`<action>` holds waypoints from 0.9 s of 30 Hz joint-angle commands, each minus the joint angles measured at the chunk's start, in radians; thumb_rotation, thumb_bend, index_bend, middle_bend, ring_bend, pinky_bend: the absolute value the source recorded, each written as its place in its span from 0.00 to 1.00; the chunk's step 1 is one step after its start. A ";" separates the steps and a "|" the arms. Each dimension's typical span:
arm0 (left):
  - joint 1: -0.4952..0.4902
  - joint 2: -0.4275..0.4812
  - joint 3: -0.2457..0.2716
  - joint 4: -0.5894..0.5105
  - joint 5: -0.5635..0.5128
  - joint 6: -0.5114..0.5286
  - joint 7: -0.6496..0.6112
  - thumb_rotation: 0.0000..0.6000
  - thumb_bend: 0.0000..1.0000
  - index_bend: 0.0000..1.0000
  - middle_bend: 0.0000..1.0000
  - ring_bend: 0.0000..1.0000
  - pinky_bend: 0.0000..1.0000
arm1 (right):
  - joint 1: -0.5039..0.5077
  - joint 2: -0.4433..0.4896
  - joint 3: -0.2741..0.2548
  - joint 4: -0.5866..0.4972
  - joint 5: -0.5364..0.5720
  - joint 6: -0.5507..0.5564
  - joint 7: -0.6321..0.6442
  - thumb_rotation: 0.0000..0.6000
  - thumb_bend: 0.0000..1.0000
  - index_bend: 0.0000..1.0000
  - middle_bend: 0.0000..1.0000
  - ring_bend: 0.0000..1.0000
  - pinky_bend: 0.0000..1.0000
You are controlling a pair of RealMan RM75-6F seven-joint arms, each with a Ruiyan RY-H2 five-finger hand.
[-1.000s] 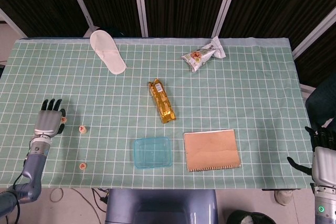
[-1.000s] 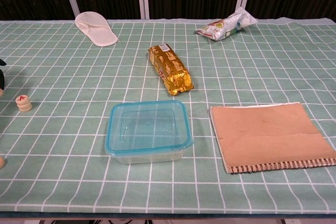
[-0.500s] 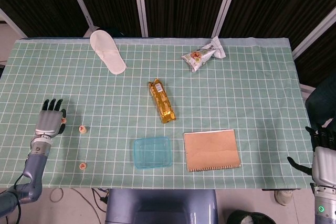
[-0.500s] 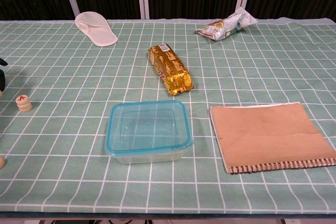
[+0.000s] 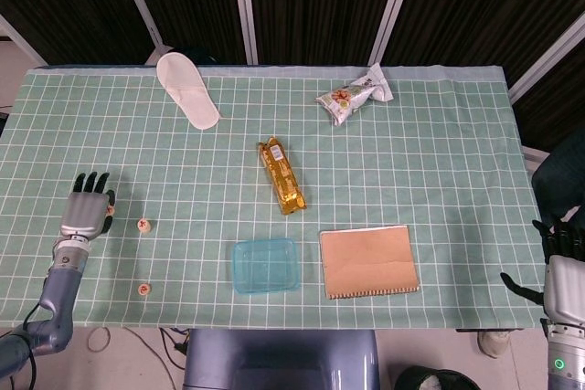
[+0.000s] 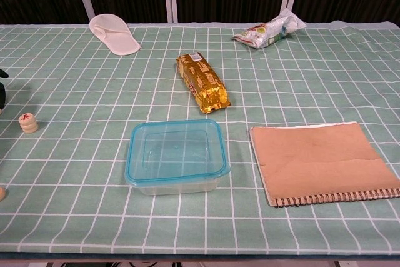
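Note:
My left hand (image 5: 84,212) lies palm down near the table's left edge with its fingers stretched forward and apart, holding nothing that I can see. A small wooden disc (image 5: 110,210) sits right against its thumb side. A second disc (image 5: 143,224) marked in red (image 6: 27,122) lies a little to the right of it. A third disc (image 5: 143,289) rests near the front edge. The chest view shows only a dark sliver of the left hand (image 6: 2,95) at its left border. My right hand (image 5: 559,262) hangs off the table's right front corner, fingers spread and empty.
A clear blue-rimmed container (image 5: 265,266) stands at the front centre, with a brown spiral notebook (image 5: 369,261) to its right. A gold snack bar (image 5: 281,175) lies mid-table. At the back are a white slipper (image 5: 187,89) and a silver snack bag (image 5: 355,94).

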State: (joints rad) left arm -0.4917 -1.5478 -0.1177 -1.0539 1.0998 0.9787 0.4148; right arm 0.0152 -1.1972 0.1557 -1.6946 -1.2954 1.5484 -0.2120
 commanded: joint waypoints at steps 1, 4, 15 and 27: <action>0.004 0.017 -0.001 -0.028 0.010 0.013 -0.006 1.00 0.35 0.48 0.08 0.00 0.07 | 0.000 0.000 0.000 0.001 0.000 0.000 0.000 1.00 0.20 0.15 0.07 0.07 0.00; 0.010 0.054 0.000 -0.096 0.032 0.039 -0.015 1.00 0.35 0.48 0.07 0.00 0.07 | 0.000 0.000 0.000 0.000 0.000 -0.001 0.000 1.00 0.20 0.15 0.07 0.07 0.00; 0.023 0.165 0.032 -0.357 0.101 0.104 0.043 1.00 0.35 0.48 0.07 0.00 0.07 | -0.001 0.000 0.000 -0.001 0.000 0.002 -0.001 1.00 0.20 0.15 0.07 0.07 0.00; 0.025 0.187 0.066 -0.474 0.122 0.134 0.145 1.00 0.35 0.48 0.07 0.00 0.07 | -0.001 0.001 0.004 -0.001 0.006 0.001 -0.001 1.00 0.20 0.15 0.07 0.07 0.00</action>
State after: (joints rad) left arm -0.4668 -1.3610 -0.0557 -1.5242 1.2234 1.1117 0.5539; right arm 0.0147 -1.1961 0.1593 -1.6956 -1.2893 1.5495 -0.2126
